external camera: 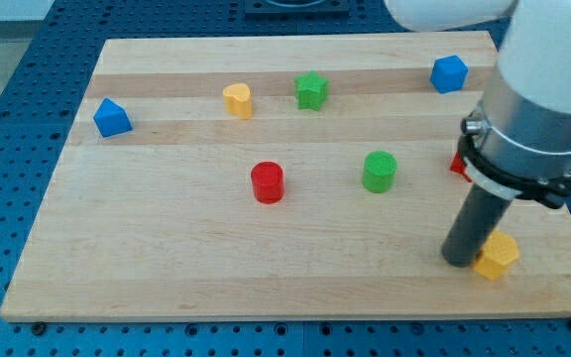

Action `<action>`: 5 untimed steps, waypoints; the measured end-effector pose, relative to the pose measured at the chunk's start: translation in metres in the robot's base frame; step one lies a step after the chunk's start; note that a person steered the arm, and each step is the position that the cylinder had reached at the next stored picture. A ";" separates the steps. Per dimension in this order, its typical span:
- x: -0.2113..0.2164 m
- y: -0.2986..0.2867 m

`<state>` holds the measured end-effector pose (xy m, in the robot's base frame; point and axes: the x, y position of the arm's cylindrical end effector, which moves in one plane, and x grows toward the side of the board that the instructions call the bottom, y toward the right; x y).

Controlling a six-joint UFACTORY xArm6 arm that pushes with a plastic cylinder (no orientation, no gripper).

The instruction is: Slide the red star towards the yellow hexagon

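The yellow hexagon [498, 256] lies near the board's bottom right corner. The red star [458, 165] is mostly hidden behind the arm; only a red sliver shows at the view's right, above the hexagon. My tip [459, 260] rests on the board, touching or just left of the yellow hexagon and below the red star.
A red cylinder [267, 182] and a green cylinder [379, 172] sit mid-board. A yellow heart [238, 100], a green star [311, 90] and a blue block [449, 73] lie along the top. A blue block [112, 118] is at the left. The wooden board [167, 258] lies on a blue perforated table.
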<state>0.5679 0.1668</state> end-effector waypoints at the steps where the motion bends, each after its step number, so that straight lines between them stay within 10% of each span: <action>1: -0.016 0.002; 5: -0.163 0.086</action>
<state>0.4045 0.2531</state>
